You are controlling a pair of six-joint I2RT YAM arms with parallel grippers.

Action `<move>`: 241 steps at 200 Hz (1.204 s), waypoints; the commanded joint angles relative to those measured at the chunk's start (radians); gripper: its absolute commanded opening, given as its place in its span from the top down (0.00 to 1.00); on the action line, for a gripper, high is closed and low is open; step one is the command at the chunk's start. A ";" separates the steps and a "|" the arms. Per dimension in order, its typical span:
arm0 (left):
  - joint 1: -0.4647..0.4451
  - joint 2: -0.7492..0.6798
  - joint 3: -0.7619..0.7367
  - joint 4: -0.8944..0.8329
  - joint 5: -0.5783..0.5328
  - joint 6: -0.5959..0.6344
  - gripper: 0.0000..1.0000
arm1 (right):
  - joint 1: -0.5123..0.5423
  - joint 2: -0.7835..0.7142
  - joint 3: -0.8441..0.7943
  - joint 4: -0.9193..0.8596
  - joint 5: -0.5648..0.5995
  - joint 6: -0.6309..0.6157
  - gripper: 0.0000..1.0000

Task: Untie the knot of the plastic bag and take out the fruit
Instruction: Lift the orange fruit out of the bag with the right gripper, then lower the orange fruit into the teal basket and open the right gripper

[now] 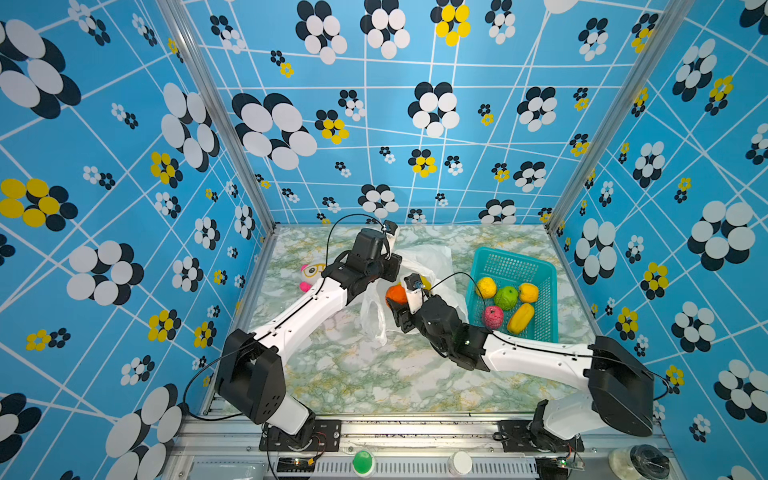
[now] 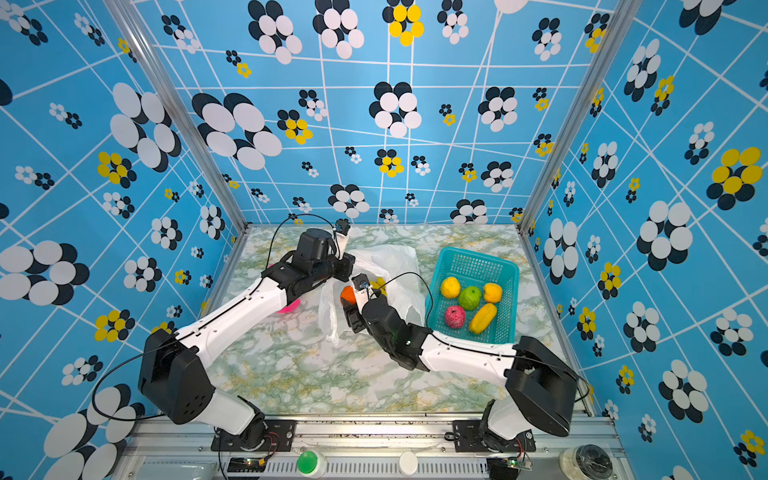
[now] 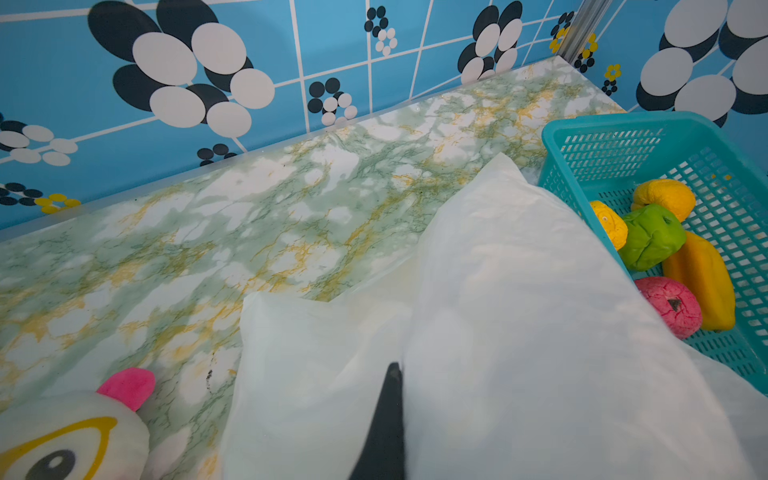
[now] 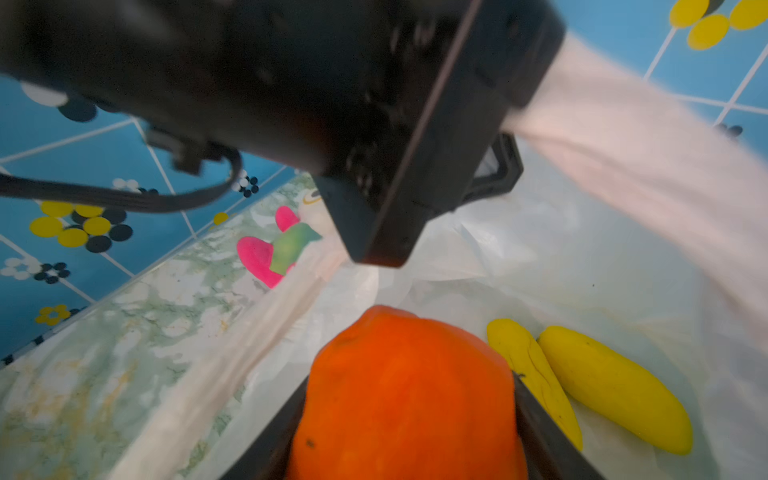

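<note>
Looming over orange fruit [image 4: 407,395]: left claw [image 3: 394,382] | basket [image 1: 513,254], plush [image 1: 309,272] flank bag [image 1: 428,257]

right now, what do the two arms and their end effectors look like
Both match: the left arm and right arm have white shells between boxy black joint housings, with a thin black cable along each that loops over the wrist. The right arm shows a small green light. The left end effector and right end effector are black with flat, tapered fingers.
</note>
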 commanded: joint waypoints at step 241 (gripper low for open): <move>-0.001 -0.021 0.015 -0.015 0.046 -0.003 1.00 | -0.629 -0.158 -0.150 -0.404 0.019 0.391 0.61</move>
